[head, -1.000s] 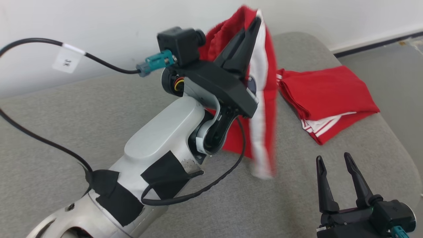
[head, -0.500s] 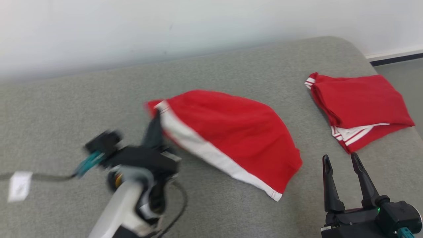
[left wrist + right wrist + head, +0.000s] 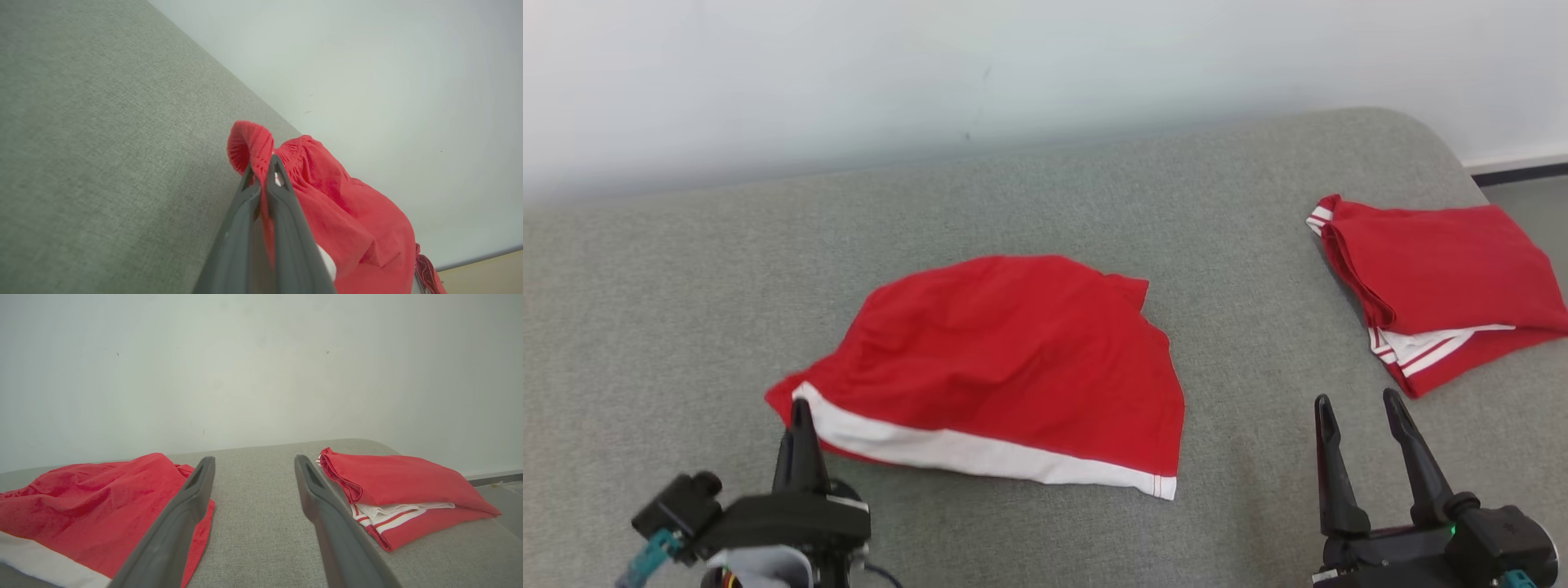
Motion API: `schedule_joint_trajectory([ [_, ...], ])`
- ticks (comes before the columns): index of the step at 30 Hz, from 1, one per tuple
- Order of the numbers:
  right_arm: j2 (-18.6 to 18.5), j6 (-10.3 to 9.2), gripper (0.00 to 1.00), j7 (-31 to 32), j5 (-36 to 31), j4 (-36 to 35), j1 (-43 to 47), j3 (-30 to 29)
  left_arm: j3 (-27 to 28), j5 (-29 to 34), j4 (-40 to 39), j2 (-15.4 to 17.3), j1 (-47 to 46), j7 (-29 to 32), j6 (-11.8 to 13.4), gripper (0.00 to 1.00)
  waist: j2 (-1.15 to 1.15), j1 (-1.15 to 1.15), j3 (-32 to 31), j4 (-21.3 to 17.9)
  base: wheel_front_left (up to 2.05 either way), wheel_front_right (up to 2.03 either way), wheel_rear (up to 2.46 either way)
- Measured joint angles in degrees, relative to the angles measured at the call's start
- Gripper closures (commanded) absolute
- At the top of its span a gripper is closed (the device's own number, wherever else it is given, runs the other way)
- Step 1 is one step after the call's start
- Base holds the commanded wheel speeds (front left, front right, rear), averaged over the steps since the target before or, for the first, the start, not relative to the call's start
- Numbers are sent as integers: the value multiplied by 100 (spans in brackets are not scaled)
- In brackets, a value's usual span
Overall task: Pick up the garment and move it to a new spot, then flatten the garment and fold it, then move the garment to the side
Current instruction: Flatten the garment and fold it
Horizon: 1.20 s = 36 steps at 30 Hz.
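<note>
The garment, red with a white side stripe, lies spread on the grey cushion near its middle. My left gripper is at the garment's near left corner, shut on the red waistband edge. In the left wrist view the garment bunches around the closed fingertips of the left gripper. My right gripper hovers open at the lower right, apart from the cloth. From the right wrist camera the garment lies to the left of the right gripper, whose fingers hold nothing.
A folded red garment with white stripes rests at the cushion's right end, also seen as the folded garment in the right wrist view. A pale wall runs behind the cushion. Floor shows at the far right.
My left gripper has swung from high above the cushion down to the near left, dragging the garment out flat. The camera has shifted too. The right gripper stays open in place.
</note>
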Motion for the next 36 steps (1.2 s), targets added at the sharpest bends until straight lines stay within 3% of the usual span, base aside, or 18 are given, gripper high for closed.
schedule_joint_trajectory([
  [4, 2, 0, 0, 0, 98, 47, 80, 70, -86, 325, 91, -2, 245, 0, 34, 97, 0, 0, -103, 74, 0, 0, 0],
  [6, 2, -1, 0, 0, 102, 56, 115, 105, -134, 432, 220, -11, 302, 0, 58, 54, 0, 0, -159, 114, 0, 0, 0],
  [7, -1, 0, 0, 0, 103, 66, 138, 110, -149, 558, 248, -8, 331, 0, 67, 37, 0, 0, -186, 136, 0, 0, 0],
  [8, -4, -1, 0, 0, 111, 73, 164, 119, -148, 606, 261, -9, 364, 0, 92, 6, 0, 0, -213, 158, 0, 0, 0],
  [9, -4, -1, 0, 0, 159, 92, 185, 137, -137, 639, 282, -10, 393, 0, 115, 0, 0, 0, -240, 181, 0, 0, 0],
  [17, -26, -1, 0, -1, 461, 593, 296, 404, 33, 2239, -104, -4, 826, 0, 234, 0, 0, 0, -380, 402, 0, 0, 0],
  [26, -99, -1, 0, 0, 868, 2325, -227, 732, -93, 3705, -983, -11, 1311, 0, -63, 0, 1, 0, -402, 759, 0, 0, 0],
  [31, -154, -1, 0, 1, 1179, 3326, -638, 1000, -162, 4069, -1282, -4, 1435, 0, -156, 0, 1, 0, -417, 964, 0, 0, 0],
  [36, -222, -1, 0, 0, 1211, 3827, -928, 1139, -194, 4145, -1438, -5, 1467, 0, -164, 0, 1, 0, -398, 1147, 0, 0, 0],
])
